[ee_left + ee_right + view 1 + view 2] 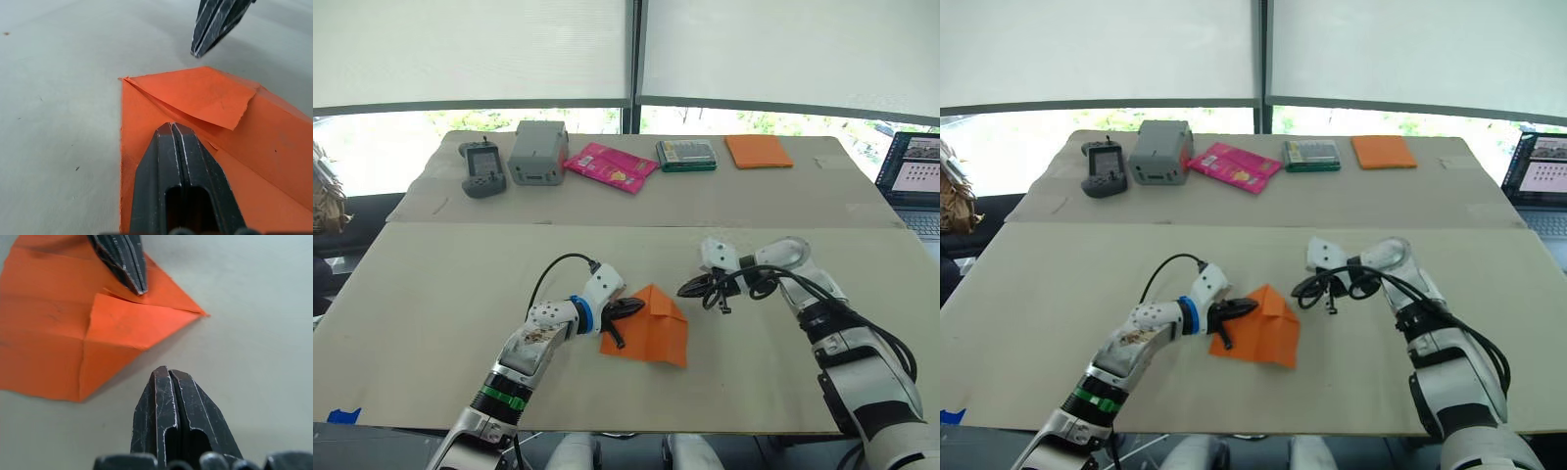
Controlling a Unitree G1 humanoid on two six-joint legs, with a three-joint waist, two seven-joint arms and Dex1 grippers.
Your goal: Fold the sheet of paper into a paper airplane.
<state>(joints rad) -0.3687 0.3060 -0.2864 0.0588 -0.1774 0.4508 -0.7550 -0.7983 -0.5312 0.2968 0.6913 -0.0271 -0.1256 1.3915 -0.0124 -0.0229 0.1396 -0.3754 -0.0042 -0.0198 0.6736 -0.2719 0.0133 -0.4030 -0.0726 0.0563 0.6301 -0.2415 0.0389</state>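
Head view: left gripper (625,309), fingers pressed together, gripping nothing, tips rest on the sheet of paper (651,331) at near-centre of the table (440,294). Right gripper (690,289) closed, empty, just right of the peak.
Left wrist: corner flap (205,98) lifts.
Right wrist: the flap needs flattening; pin first, then sweep along the crease.

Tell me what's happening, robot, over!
Left pincer shut, tip pressing on the sheet of paper. Right pincer shut, off the sheet beside its point. Paper partly folded, one corner flap lifted. Nothing in the way.
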